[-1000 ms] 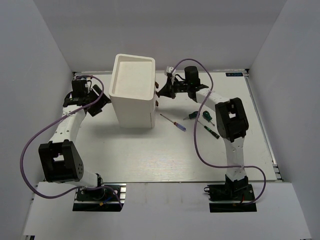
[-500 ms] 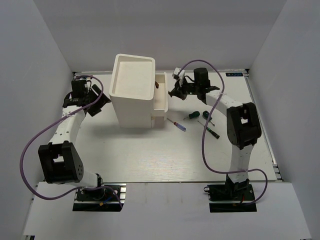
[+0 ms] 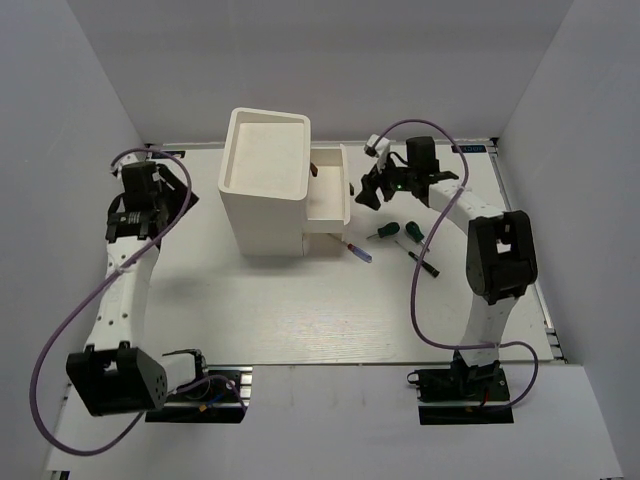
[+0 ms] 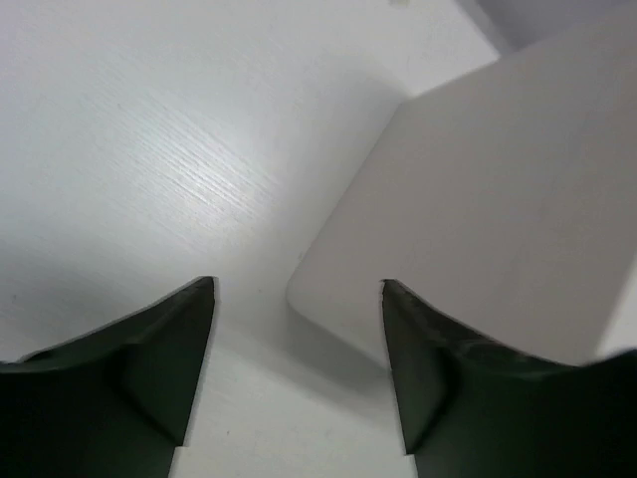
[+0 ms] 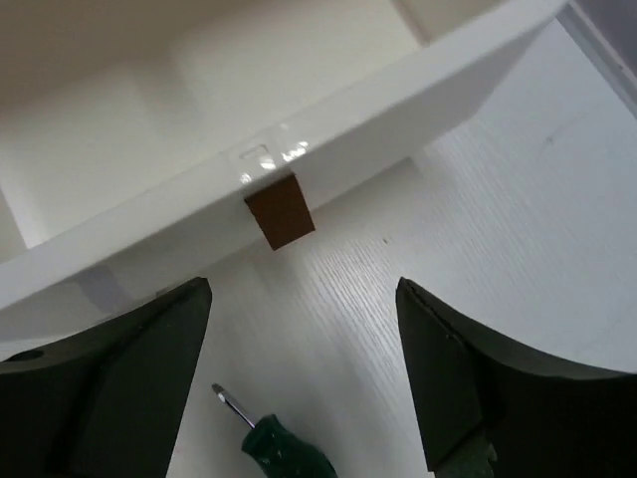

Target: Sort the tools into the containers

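The tall white container (image 3: 265,180) stands at the back centre, with one drawer (image 3: 328,196) pulled out to the right. My right gripper (image 3: 365,192) hangs open just right of the drawer front (image 5: 299,149), its jaws apart below the brown knob (image 5: 281,209) and holding nothing. Tools lie on the table to the right: a blue-purple screwdriver (image 3: 357,250), two green-handled ones (image 3: 385,232) (image 3: 412,232) and a dark one (image 3: 424,263). One green screwdriver (image 5: 284,448) shows under the right gripper (image 5: 304,289). My left gripper (image 3: 160,200) is open and empty, left of the container (image 4: 478,199).
White walls enclose the table on the left, right and back. A second brown knob (image 3: 314,170) sticks out of the container's right side above the drawer. Purple cables loop from both arms. The arm bases (image 3: 195,390) sit at the near edge.
The right gripper drew the drawer out to the right, then let go of its knob and opened. The left arm swung left, away from the container.
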Controlling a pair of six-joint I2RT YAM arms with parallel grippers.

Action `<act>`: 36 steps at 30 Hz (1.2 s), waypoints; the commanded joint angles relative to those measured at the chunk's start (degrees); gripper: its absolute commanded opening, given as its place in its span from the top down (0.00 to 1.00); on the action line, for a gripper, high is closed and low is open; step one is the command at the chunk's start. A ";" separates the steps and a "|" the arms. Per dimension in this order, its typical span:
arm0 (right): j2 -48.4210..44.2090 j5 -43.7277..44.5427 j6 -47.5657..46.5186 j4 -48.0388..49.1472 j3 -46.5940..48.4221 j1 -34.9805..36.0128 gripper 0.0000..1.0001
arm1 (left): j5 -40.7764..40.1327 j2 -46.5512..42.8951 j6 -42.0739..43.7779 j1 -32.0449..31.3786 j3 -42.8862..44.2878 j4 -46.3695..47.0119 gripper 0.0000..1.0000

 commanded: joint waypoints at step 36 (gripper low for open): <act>8.15 37.36 4.29 -31.23 4.22 -4.10 0.46 | 16.53 -23.50 17.05 -1.79 -8.58 -3.37 0.19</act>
